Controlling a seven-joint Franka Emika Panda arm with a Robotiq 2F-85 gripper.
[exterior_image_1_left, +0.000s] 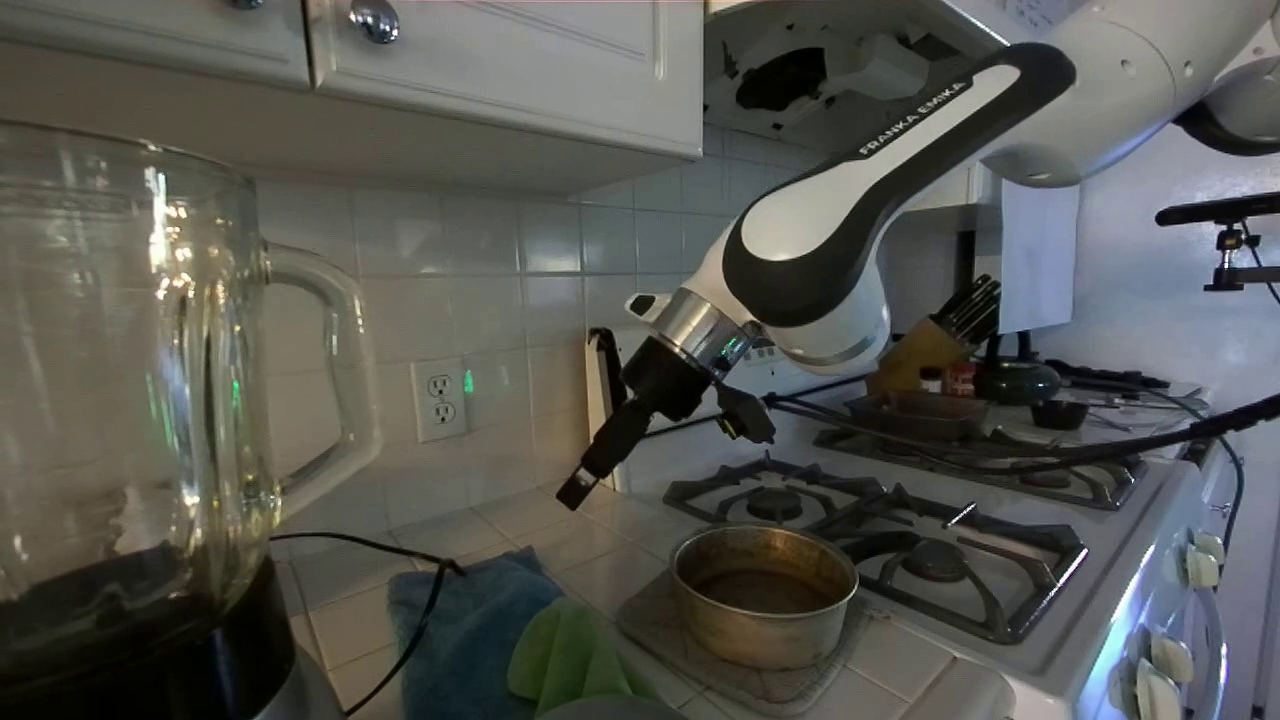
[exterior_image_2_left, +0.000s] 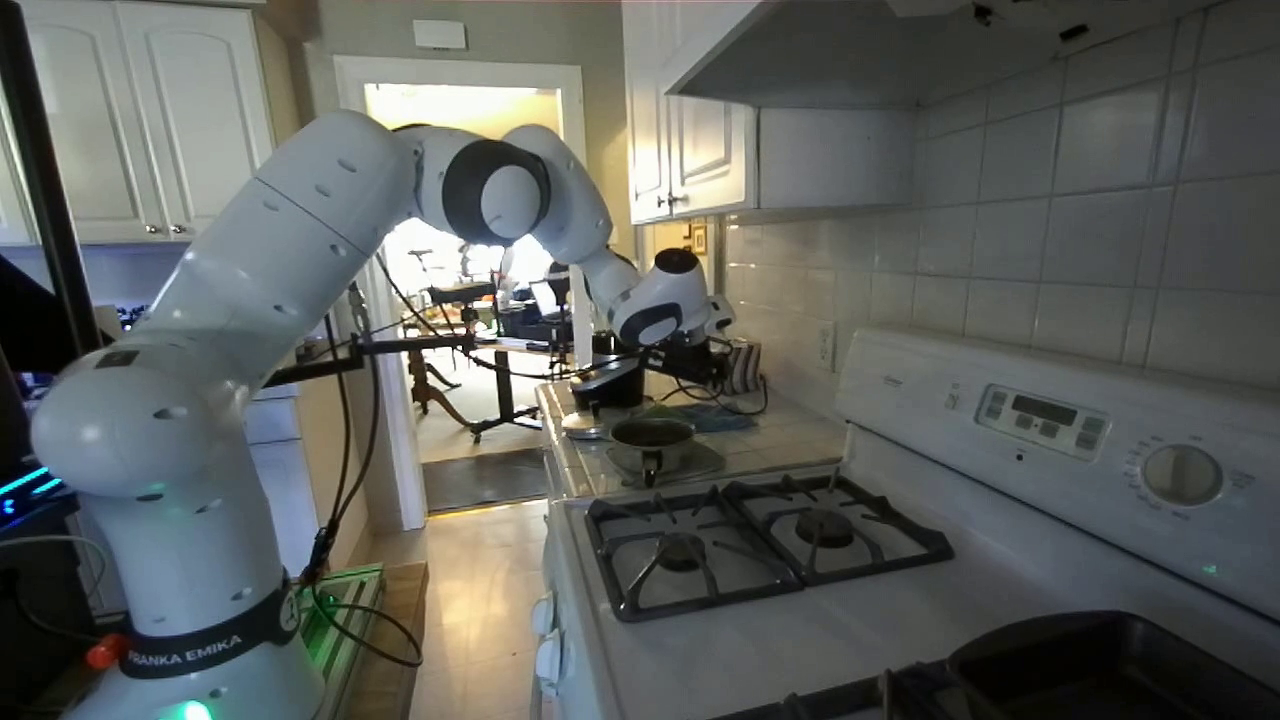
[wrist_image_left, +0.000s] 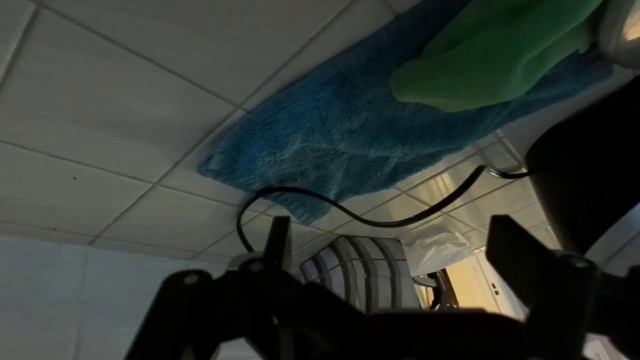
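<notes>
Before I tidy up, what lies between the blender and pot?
A black cord, blue towel and green cloth, then tile and a gray mat, in an exterior view.

A dark pan (exterior_image_2_left: 1110, 665) is set on the stove (exterior_image_2_left: 840, 640); knives (exterior_image_1_left: 975, 308) are held in a block (exterior_image_1_left: 912, 362); 2 sockets (exterior_image_1_left: 440, 386) are wall-mounted.

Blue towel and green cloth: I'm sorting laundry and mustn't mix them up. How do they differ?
The towel is blue; the cloth is green. The towel looks fluffy; the cloth looks smoother. The towel lies on the tiles; the cloth lies over part of the towel. Both look creased.
</notes>
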